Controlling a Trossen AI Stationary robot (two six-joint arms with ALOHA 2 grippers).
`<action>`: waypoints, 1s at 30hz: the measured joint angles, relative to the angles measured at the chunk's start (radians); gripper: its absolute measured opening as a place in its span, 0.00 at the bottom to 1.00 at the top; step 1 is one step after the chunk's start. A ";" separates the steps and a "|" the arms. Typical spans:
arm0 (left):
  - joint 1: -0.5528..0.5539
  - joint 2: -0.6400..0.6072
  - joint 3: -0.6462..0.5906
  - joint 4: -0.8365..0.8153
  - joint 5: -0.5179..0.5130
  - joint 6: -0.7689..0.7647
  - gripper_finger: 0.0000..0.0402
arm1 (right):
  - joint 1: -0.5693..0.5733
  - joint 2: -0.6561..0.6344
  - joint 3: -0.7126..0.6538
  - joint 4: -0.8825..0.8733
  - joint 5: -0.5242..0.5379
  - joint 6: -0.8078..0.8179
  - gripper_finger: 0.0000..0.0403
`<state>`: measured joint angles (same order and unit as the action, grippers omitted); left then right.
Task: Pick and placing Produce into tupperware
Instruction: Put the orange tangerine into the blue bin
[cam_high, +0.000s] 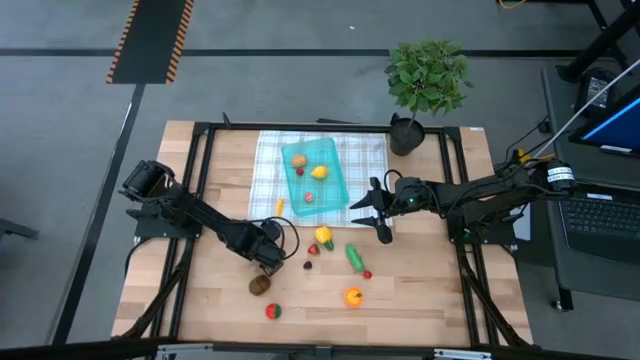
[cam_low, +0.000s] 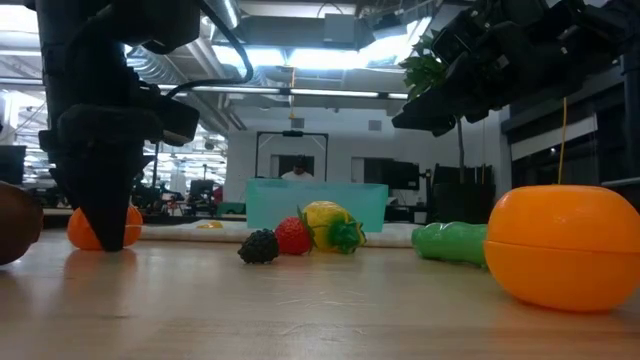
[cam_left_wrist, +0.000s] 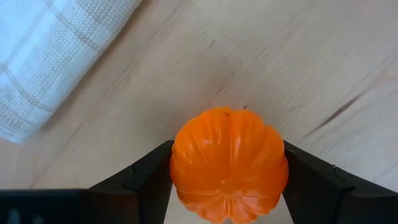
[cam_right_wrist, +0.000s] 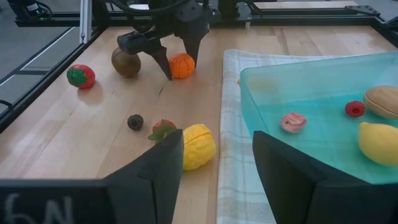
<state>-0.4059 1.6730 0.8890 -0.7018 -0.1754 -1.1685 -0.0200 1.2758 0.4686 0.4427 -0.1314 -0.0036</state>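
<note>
The left gripper (cam_left_wrist: 227, 180) is down at the wooden table (cam_high: 420, 300), its two dark fingers (cam_left_wrist: 146, 177) set on either side of a small ribbed orange fruit (cam_left_wrist: 229, 163). The fingers sit right against the fruit's sides, and the fruit rests on the wood. This spot is just off the near corner of the white-green checked cloth (cam_high: 270, 165).

The right gripper (cam_high: 378, 215) hangs above the cloth's opposite edge with its fingers spread and nothing between them.

The teal container (cam_high: 315, 172) lies on the cloth. Inside it are a yellow lemon (cam_high: 319, 172), a brown potato (cam_high: 299, 159), a red berry (cam_high: 299, 171) and a small pink piece (cam_high: 309, 197).

More produce lies on the bare wood beyond the cloth's near edge: a yellow pepper (cam_high: 323, 236), a strawberry (cam_high: 314, 249) and a dark berry (cam_high: 308, 265) close to the cloth, then a green cucumber (cam_high: 353, 257), a kiwi (cam_high: 260, 285), a red tomato (cam_high: 273, 311) and an orange (cam_high: 353, 296) farther out.

A potted plant (cam_high: 428, 80) stands at the cloth's far corner.
</note>
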 joint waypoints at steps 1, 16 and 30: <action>0.004 0.000 0.000 0.000 0.003 0.010 0.60 | 0.000 0.000 0.000 0.000 0.000 0.000 0.48; 0.058 -0.066 -0.003 -0.003 -0.099 0.281 0.59 | 0.000 0.000 0.000 0.003 0.000 0.000 0.48; 0.029 -0.448 -0.003 -0.178 -0.328 0.352 0.59 | 0.000 0.000 0.000 0.009 -0.001 0.002 0.48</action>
<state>-0.3764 1.2250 0.8864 -0.8797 -0.5034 -0.8162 -0.0204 1.2758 0.4686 0.4520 -0.1321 -0.0020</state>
